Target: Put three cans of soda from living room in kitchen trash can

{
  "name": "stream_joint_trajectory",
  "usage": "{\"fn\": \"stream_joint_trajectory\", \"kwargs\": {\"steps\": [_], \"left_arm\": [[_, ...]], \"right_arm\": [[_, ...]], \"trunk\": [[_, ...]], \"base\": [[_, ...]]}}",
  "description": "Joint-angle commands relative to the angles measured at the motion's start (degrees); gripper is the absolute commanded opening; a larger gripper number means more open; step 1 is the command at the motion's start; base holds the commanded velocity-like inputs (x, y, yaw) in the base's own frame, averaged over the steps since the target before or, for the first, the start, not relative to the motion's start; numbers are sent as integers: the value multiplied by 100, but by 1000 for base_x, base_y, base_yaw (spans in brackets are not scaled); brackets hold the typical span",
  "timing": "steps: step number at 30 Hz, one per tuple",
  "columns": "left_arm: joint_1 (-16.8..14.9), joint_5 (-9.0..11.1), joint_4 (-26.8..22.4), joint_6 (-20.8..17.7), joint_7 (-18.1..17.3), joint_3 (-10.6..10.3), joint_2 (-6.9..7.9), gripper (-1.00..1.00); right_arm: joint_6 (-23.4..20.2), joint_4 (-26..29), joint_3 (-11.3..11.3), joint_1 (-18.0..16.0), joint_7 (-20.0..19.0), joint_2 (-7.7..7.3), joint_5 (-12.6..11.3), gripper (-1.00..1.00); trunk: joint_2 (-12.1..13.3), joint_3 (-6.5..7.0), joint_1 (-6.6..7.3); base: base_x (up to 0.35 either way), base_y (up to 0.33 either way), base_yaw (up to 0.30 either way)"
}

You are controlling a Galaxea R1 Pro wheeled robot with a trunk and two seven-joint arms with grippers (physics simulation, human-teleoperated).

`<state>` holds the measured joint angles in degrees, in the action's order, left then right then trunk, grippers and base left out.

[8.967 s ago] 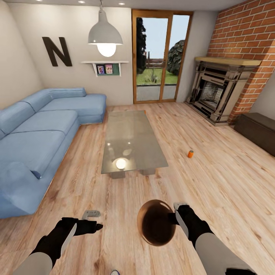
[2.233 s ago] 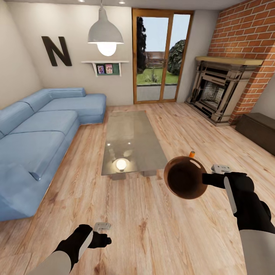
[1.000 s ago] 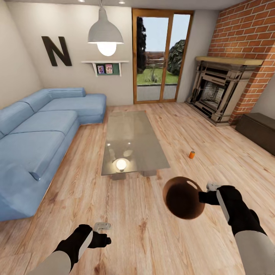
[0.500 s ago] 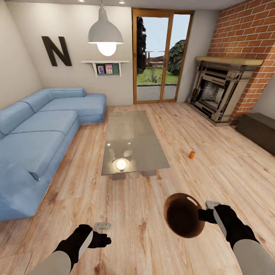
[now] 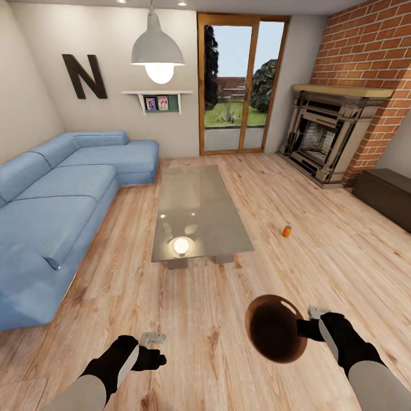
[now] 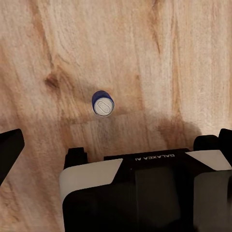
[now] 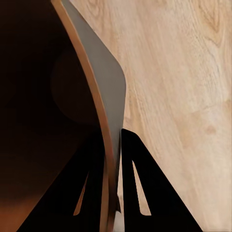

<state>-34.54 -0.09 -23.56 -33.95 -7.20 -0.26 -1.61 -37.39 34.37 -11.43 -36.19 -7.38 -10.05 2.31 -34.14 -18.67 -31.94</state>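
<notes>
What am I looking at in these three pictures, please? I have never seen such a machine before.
These are simulator pictures from a two-armed robot. The large one is from its head camera, looking down over both arms in a living room. The right gripper pinches the rim of a copper-brown bin; the right wrist camera shows its fingers on either side of that rim. The left gripper holds nothing. One orange soda can stands on the wooden floor, right of the glass coffee table. The left wrist camera looks at the floor, where a small blue object lies.
</notes>
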Motion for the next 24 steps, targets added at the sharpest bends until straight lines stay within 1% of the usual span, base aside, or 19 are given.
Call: {"fn": "stream_joint_trajectory", "kwargs": {"steps": [1,12,24], "left_arm": [[0,0,0,-1,0,0,1,100],[0,0,0,2,-1,0,3,100],[0,0,0,1,-6,0,3,100]], "right_arm": [[-4,-3,-6,-3,-24,1,-69,-100],[-5,-29,-2,-3,-84,1,-70,-100],[-50,-12,-19,-3,-39,3,-82,-100]], "trunk": [[-1,1,0],[-1,1,0],[-1,1,0]], "base": [[0,0,0],[0,0,0],[0,0,0]]}}
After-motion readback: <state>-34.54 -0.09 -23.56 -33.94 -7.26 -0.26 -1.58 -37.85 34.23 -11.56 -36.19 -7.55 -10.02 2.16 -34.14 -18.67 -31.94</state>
